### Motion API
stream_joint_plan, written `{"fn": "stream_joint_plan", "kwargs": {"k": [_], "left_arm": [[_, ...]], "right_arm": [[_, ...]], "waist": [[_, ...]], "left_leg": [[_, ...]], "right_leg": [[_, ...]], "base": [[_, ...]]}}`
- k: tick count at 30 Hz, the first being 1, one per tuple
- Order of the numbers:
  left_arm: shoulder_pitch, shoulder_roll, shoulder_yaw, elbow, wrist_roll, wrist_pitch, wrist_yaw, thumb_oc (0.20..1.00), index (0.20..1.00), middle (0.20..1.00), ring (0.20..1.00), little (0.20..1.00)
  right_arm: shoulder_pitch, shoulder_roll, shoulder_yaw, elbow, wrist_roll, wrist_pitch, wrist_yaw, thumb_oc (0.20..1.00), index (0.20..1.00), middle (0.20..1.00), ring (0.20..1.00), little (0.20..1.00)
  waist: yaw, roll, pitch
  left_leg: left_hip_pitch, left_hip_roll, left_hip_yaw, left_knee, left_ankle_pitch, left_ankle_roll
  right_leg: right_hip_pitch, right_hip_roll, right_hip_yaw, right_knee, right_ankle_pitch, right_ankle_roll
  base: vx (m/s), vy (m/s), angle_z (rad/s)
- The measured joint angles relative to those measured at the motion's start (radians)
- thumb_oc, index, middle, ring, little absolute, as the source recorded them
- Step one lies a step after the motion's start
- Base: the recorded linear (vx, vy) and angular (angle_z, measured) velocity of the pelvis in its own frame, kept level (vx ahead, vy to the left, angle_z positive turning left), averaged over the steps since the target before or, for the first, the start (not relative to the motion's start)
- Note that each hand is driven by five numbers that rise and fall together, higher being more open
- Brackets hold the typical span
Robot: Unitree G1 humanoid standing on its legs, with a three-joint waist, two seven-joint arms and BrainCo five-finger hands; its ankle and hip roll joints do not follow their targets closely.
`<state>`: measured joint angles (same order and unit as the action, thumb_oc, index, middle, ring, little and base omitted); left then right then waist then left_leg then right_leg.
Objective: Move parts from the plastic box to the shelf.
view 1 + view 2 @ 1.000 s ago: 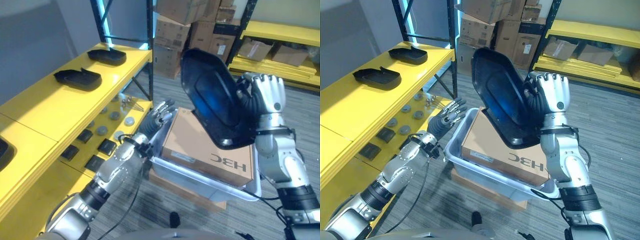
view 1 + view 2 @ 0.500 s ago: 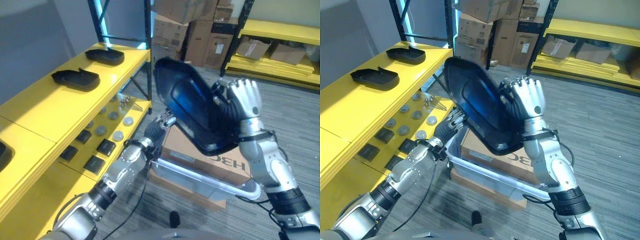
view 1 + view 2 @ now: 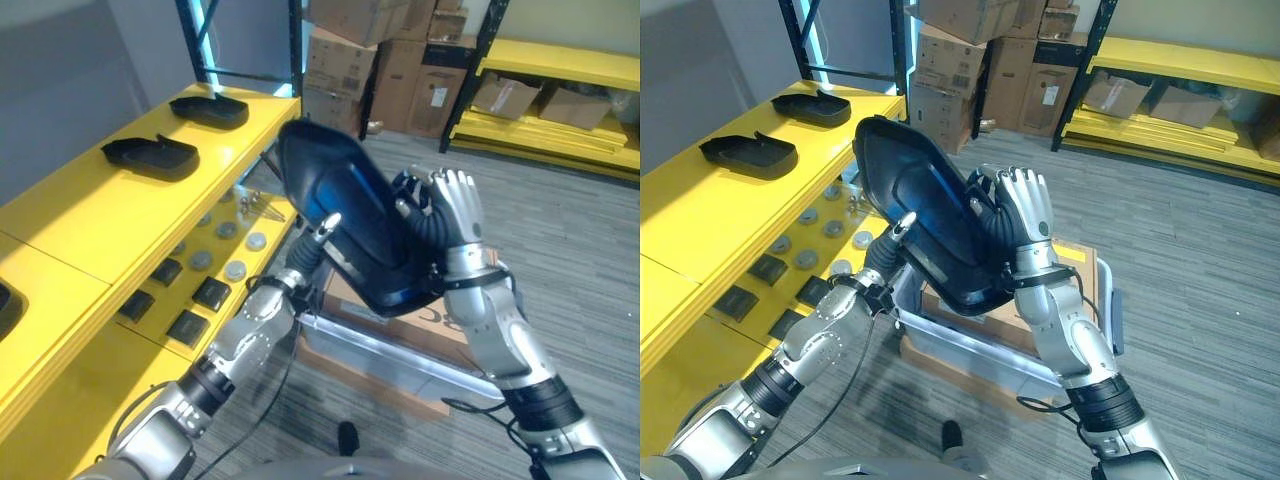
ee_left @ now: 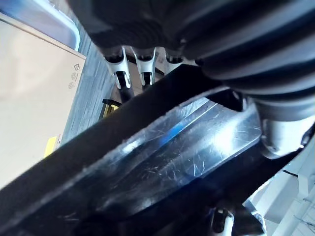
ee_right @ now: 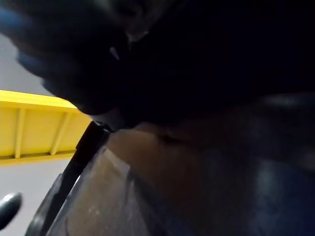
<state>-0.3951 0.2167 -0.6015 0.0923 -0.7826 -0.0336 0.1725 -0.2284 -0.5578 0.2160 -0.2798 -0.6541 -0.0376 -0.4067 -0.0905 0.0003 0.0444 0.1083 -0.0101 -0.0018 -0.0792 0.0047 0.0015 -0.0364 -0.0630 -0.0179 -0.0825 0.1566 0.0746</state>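
You are mid-transfer: the large black part point(image 3: 930, 235) is up out of the plastic box point(image 3: 1012, 352) and in the air above it, on its way toward the yellow shelf point(image 3: 110, 215) at about nine o'clock. Your right hand point(image 3: 1018, 208) has its fingers curled round the part's edge at three o'clock, gripping it. Your left hand point(image 3: 322, 228) lies against the part's inner face with its thumb straight on it; the left wrist view shows its fingers behind the other face, closing on the part's edge. Next, I'd judge, you need to carry the part further toward nine o'clock and tip it flat over bare shelf surface, clear of the three similar black parts point(image 3: 153, 156) already lying there. Compared with a second ago, the part has travelled from above the box toward the shelf, and it has come up against your left hand.
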Motion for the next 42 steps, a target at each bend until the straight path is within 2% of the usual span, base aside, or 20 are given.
{"fn": "stream_joint_plan", "kwargs": {"k": [6, 12, 17, 20, 21, 22, 25, 26, 28, 29, 31, 33, 35, 36, 37, 38, 40, 42], "left_arm": [[0.001, 0.011, 0.0, 0.001, 0.003, -0.03, 0.043, 0.2, 0.2, 0.2, 0.2, 0.2], [0.004, 0.04, 0.003, -0.001, 0.043, -0.054, 0.037, 0.2, 0.2, 0.2, 0.2, 0.2], [0.075, 0.081, 0.039, -0.064, 0.088, -0.055, 0.03, 0.2, 0.2, 0.2, 0.2, 0.2], [0.154, 0.109, 0.088, -0.095, 0.145, -0.055, -0.013, 0.2, 0.2, 0.2, 0.2, 0.2], [0.19, 0.123, 0.112, -0.124, 0.165, -0.056, -0.033, 0.2, 0.2, 0.2, 0.2, 0.2], [0.216, 0.132, 0.122, -0.142, 0.18, -0.056, -0.039, 0.2, 0.2, 0.2, 0.2, 0.2], [0.278, 0.143, 0.192, -0.157, 0.24, -0.057, -0.073, 0.2, 0.2, 0.2, 0.2, 0.2], [0.294, 0.177, 0.243, -0.158, 0.292, -0.067, -0.086, 0.2, 0.2, 0.2, 0.2, 0.2], [0.306, 0.226, 0.312, -0.163, 0.357, -0.084, -0.095, 0.2, 0.2, 0.2, 0.2, 0.2], [0.306, 0.226, 0.312, -0.163, 0.357, -0.084, -0.095, 0.2, 0.2, 0.2, 0.2, 0.2], [0.311, 0.253, 0.403, -0.159, 0.398, -0.09, -0.076, 0.2, 0.2, 0.2, 0.2, 0.2], [0.321, 0.292, 0.445, -0.162, 0.457, -0.111, -0.079, 0.2, 0.2, 0.2, 0.2, 0.2], [0.363, 0.353, 0.517, -0.171, 0.544, -0.149, -0.096, 0.2, 0.2, 0.2, 0.2, 0.2], [0.417, 0.374, 0.582, -0.194, 0.573, -0.169, -0.098, 0.2, 0.2, 0.2, 0.2, 0.2], [0.417, 0.374, 0.582, -0.194, 0.573, -0.169, -0.098, 0.2, 0.2, 0.2, 0.2, 0.2], [0.445, 0.379, 0.612, -0.199, 0.599, -0.182, -0.1, 0.2, 0.2, 0.2, 0.2, 0.2], [0.513, 0.396, 0.684, -0.2, 0.669, -0.208, -0.1, 0.2, 0.2, 0.2, 0.2, 0.2], [0.552, 0.397, 0.74, -0.198, 0.763, -0.215, -0.082, 0.2, 0.2, 0.2, 0.2, 0.2]], "right_arm": [[-0.012, 0.001, 0.043, 0.001, 0.043, -0.003, -0.03, 0.2, 0.2, 0.2, 0.2, 0.2], [-0.012, 0.023, 0.057, 0.007, 0.151, -0.006, -0.026, 0.2, 0.2, 0.2, 0.2, 0.2], [-0.013, 0.033, 0.093, 0.021, 0.231, -0.047, 0.004, 0.2, 0.2, 0.2, 0.2, 0.2], [-0.019, 0.025, 0.115, 0.027, 0.28, -0.059, 0.082, 0.213, 0.213, 0.213, 0.213, 0.213], [-0.025, 0.016, 0.124, 0.027, 0.309, -0.069, 0.115, 0.912, 0.912, 0.912, 0.912, 0.912], [-0.028, 0.01, 0.13, 0.026, 0.328, -0.08, 0.143, 1.0, 1.0, 1.0, 1.0, 1.0], [-0.027, -0.006, 0.143, 0.027, 0.436, -0.107, 0.264, 1.0, 1.0, 1.0, 1.0, 1.0], [-0.022, -0.008, 0.144, 0.028, 0.503, -0.12, 0.341, 1.0, 1.0, 1.0, 1.0, 1.0], [0.001, -0.011, 0.142, 0.027, 0.57, -0.144, 0.402, 1.0, 1.0, 1.0, 1.0, 1.0], [0.001, -0.011, 0.142, 0.027, 0.57, -0.144, 0.402, 1.0, 1.0, 1.0, 1.0, 1.0], [0.026, -0.01, 0.142, 0.025, 0.619, -0.16, 0.433, 1.0, 1.0, 1.0, 1.0, 1.0], [0.038, -0.015, 0.127, 0.024, 0.656, -0.166, 0.468, 1.0, 1.0, 1.0, 1.0, 1.0], [0.074, -0.037, 0.058, 0.021, 0.707, -0.189, 0.502, 1.0, 1.0, 1.0, 1.0, 1.0], [0.129, -0.047, -0.024, 0.023, 0.747, -0.195, 0.512, 1.0, 1.0, 1.0, 1.0, 1.0], [0.129, -0.047, -0.024, 0.023, 0.747, -0.195, 0.512, 1.0, 1.0, 1.0, 1.0, 1.0], [0.161, -0.043, -0.073, 0.027, 0.785, -0.202, 0.532, 1.0, 1.0, 1.0, 1.0, 1.0], [0.244, -0.048, -0.164, 0.056, 0.825, -0.207, 0.538, 1.0, 1.0, 1.0, 1.0, 1.0], [0.303, -0.049, -0.201, 0.11, 0.84, -0.202, 0.553, 1.0, 1.0, 1.0, 1.0, 1.0]], "waist": [[0.001, -0.001, 0.0], [0.005, -0.004, 0.001], [0.014, -0.005, 0.002], [0.039, -0.009, 0.004], [0.044, -0.013, 0.007], [0.048, -0.019, 0.009], [0.072, -0.03, 0.012], [0.091, -0.037, 0.011], [0.108, -0.04, 0.011], [0.108, -0.04, 0.011], [0.126, -0.041, 0.012], [0.136, -0.041, 0.013], [0.142, -0.04, 0.014], [0.145, -0.041, 0.013], [0.145, -0.041, 0.013], [0.151, -0.038, 0.015], [0.153, -0.038, 0.016], [0.166, -0.036, 0.016]], "left_leg": [[0.001, 0.0, 0.001, 0.0, 0.001, -0.001], [0.005, 0.001, 0.004, 0.0, 0.001, -0.001], [0.008, 0.002, 0.003, 0.0, 0.002, -0.002], [0.01, 0.005, -0.002, -0.005, 0.0, -0.003], [0.009, 0.006, -0.004, -0.005, 0.0, -0.004], [0.013, 0.007, -0.007, -0.006, -0.005, 0.001], [0.01, 0.009, -0.029, -0.006, -0.003, -0.001], [0.002, 0.012, -0.047, -0.006, -0.001, -0.003], [-0.009, 0.013, -0.072, -0.005, 0.004, -0.003], [-0.009, 0.013, -0.072, -0.005, 0.004, -0.003], [-0.02, 0.014, -0.089, 0.0, 0.015, -0.013], [-0.024, 0.013, -0.111, 0.0, 0.02, -0.015], [-0.023, 0.013, -0.124, 0.0, 0.02, -0.015], [-0.014, 0.012, -0.134, 0.0, 0.019, -0.016], [-0.014, 0.012, -0.134, 0.0, 0.019, -0.016], [-0.021, 0.011, -0.141, 0.0, 0.019, -0.017], [-0.016, 0.009, -0.155, 0.0, 0.018, -0.017], [-0.019, 0.01, -0.165, -0.005, 0.013, -0.021]], "right_leg": [[0.001, 0.001, 0.001, 0.0, 0.001, -0.001], [0.004, 0.002, 0.003, 0.0, 0.002, -0.001], [0.008, 0.002, 0.002, 0.0, 0.005, -0.004], [0.021, 0.003, -0.004, 0.0, 0.001, -0.002], [0.021, 0.003, -0.007, 0.0, 0.001, -0.002], [0.023, 0.003, -0.012, 0.0, -0.002, -0.006], [0.034, 0.003, -0.034, 0.0, -0.007, -0.01], [0.033, 0.003, -0.051, 0.0, -0.009, -0.009], [0.035, 0.002, -0.077, 0.0, -0.014, -0.011], [0.035, 0.002, -0.077, 0.0, -0.014, -0.011], [0.037, 0.0, -0.098, 0.0, -0.015, -0.014], [0.04, -0.001, -0.114, 0.0, -0.016, -0.016], [0.049, -0.002, -0.131, 0.0, -0.023, -0.015], [0.055, -0.002, -0.14, 0.0, -0.028, -0.013], [0.055, -0.002, -0.14, 0.0, -0.028, -0.013], [0.06, -0.002, -0.146, 0.0, -0.031, -0.013], [0.071, -0.004, -0.16, 0.0, -0.038, -0.009], [0.073, -0.004, -0.165, 0.0, -0.046, -0.005]], "base": [[-0.01, -0.002, 0.0], [-0.01, -0.003, 0.0], [0.0, 0.0, 0.0], [-0.02, -0.032, 0.04], [0.01, -0.022, 0.1], [-0.02, -0.024, 0.15], [0.0, -0.015, 0.24], [0.01, -0.017, 0.34], [-0.01, -0.013, 0.36], [-0.02, -0.012, 0.28], [-0.01, -0.023, 0.27], [0.02, -0.022, 0.24], [0.02, -0.014, 0.24], [0.02, -0.008, 0.22], [0.02, -0.005, 0.19], [0.0, 0.002, 0.15], [0.04, -0.009, 0.2], [0.01, -0.026, 0.11]]}}
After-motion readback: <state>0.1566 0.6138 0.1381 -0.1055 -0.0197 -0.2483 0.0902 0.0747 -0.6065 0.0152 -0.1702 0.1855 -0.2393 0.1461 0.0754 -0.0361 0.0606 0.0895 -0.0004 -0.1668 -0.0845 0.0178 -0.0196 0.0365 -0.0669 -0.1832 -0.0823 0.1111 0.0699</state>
